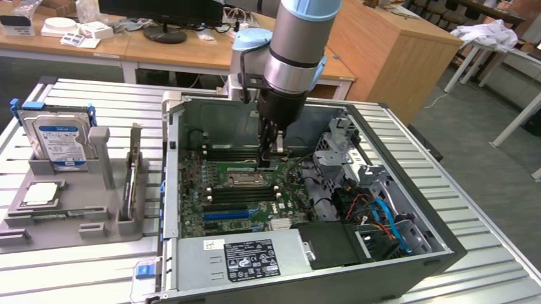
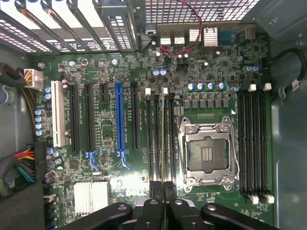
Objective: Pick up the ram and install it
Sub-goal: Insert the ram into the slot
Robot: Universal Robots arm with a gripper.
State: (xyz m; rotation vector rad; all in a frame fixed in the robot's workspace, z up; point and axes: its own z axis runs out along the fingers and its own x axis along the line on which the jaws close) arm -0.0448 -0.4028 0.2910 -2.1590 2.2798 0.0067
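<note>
Metal case (image 1: 363, 277): open, with the gripper (image 1: 270, 158) reaching down inside.
Gripper state: clenched on the ram (image 2: 163, 139), a thin board seen edge-on between its fingertips.
Under gripper: memory slots (image 2: 152, 143) of the motherboard (image 2: 139, 172).
Beside gripper: processor socket (image 2: 207, 154).

In the exterior view the arm (image 1: 296, 44) is a fat silver-grey tube with a black band round it and pale blue trim at its upper end. A rounded pale blue joint cap (image 1: 251, 39) bulges beside it, and a thin dark cable (image 1: 242, 73) runs down from that. Under the tube sits a black wrist block (image 1: 279, 104), then the gripper (image 1: 272, 159), slim and mostly black. Through the wrist camera I see matte black linkage bars (image 2: 108, 213) with round pivot pins (image 2: 121, 208), and square-ended fingers (image 2: 156, 189).
</note>
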